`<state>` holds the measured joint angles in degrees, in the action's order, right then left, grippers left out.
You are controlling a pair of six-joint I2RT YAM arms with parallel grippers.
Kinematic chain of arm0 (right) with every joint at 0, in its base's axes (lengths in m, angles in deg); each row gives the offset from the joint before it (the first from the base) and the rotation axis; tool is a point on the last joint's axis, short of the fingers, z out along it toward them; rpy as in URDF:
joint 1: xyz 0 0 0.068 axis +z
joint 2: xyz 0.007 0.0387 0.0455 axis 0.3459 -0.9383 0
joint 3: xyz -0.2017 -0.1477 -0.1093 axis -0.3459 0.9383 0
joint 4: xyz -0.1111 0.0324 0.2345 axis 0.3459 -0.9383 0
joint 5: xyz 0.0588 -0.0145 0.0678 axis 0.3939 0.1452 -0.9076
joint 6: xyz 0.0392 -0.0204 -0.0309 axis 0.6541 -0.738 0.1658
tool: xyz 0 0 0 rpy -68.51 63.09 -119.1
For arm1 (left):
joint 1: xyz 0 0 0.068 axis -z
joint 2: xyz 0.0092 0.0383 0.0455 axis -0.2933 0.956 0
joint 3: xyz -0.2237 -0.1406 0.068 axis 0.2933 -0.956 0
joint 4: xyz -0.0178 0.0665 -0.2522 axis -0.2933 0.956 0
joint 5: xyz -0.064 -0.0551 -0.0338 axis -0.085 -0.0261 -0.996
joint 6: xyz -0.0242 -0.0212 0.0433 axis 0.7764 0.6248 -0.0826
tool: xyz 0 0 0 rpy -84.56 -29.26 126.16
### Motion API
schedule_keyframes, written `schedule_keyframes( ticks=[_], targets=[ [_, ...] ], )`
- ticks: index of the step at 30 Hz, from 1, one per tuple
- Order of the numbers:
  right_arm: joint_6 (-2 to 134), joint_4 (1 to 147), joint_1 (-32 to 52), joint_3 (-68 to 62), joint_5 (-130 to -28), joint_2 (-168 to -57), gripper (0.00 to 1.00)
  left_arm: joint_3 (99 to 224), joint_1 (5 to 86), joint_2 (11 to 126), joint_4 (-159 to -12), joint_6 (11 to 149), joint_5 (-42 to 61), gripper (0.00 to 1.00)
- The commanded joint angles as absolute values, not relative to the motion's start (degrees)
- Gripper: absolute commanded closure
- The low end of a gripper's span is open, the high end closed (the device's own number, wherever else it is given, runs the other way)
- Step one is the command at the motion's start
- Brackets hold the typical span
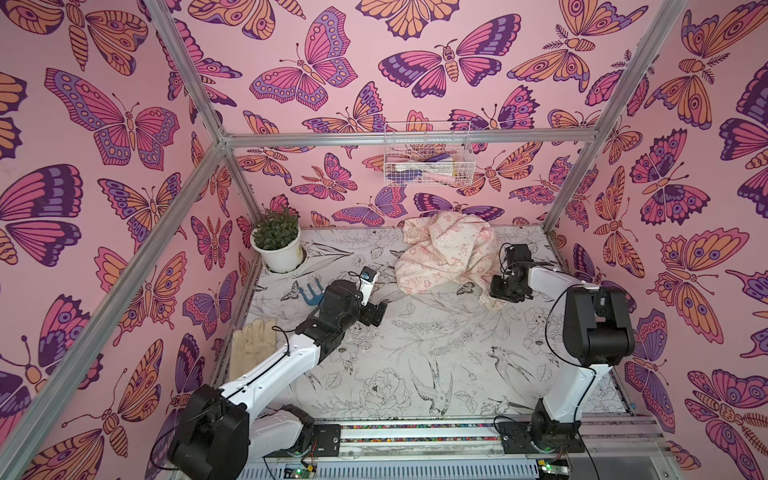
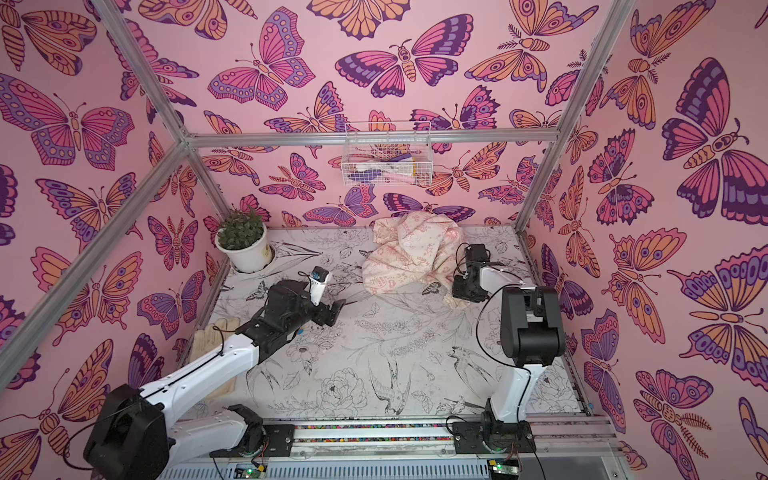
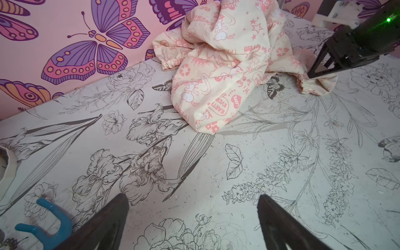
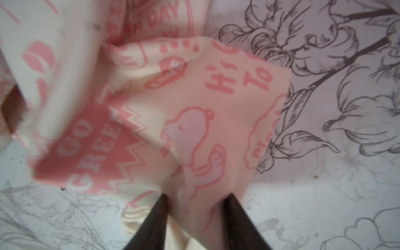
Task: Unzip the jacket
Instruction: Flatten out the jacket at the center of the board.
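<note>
The jacket lies crumpled at the back of the table, cream-pink with pink cartoon slogans. In both top views it sits against the back wall. Its zipper is hidden in the folds. My right gripper is at the jacket's near right end, by an elastic sleeve cuff. In the right wrist view its fingers are closing on the printed fabric. My left gripper hovers open over bare table to the left of the jacket, apart from it, nothing between its fingertips.
A potted plant stands in the back left corner. A blue hand rake lies beside my left arm, and a beige glove rests at the table's left edge. A wire basket hangs on the back wall above the jacket.
</note>
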<state>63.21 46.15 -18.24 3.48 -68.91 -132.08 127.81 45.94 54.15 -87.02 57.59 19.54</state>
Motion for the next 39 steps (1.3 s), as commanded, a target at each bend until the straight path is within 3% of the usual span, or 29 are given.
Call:
schedule_keyframes(
  ticks=[1,2,9,16,19,25,34,39],
  targets=[
    [61.8,43.0,-17.7,1.6,-68.6,-132.1,0.91,129.2,47.5,55.4,-87.4,55.7,19.1,0.05],
    [62.0,42.5,-17.8,1.5,-69.0,-131.3,1.00,129.1,47.9,55.5,-87.7,55.3,19.0,0.05],
    [61.1,37.6,-17.7,0.8,-69.5,-121.2,1.00,130.5,50.6,56.7,-89.1,53.3,17.9,0.00],
    [59.5,32.3,-17.7,-1.7,-76.6,-108.2,1.00,133.2,53.8,59.6,-90.0,51.0,14.7,0.00],
    [58.7,29.6,-17.2,-4.4,-83.6,-105.4,1.00,136.1,56.0,61.5,-90.3,49.1,13.2,0.00],
    [55.4,23.8,-10.8,-12.2,-88.1,-102.6,1.00,145.9,59.8,67.4,-90.2,44.5,11.7,0.00],
    [59.9,27.9,-5.1,-14.6,-99.8,-96.5,1.00,156.9,63.8,75.9,-90.3,40.6,11.4,0.00],
    [60.3,28.0,-5.2,-15.2,-97.2,-91.3,1.00,155.7,64.2,76.7,-91.0,39.9,13.0,0.00]
  ],
)
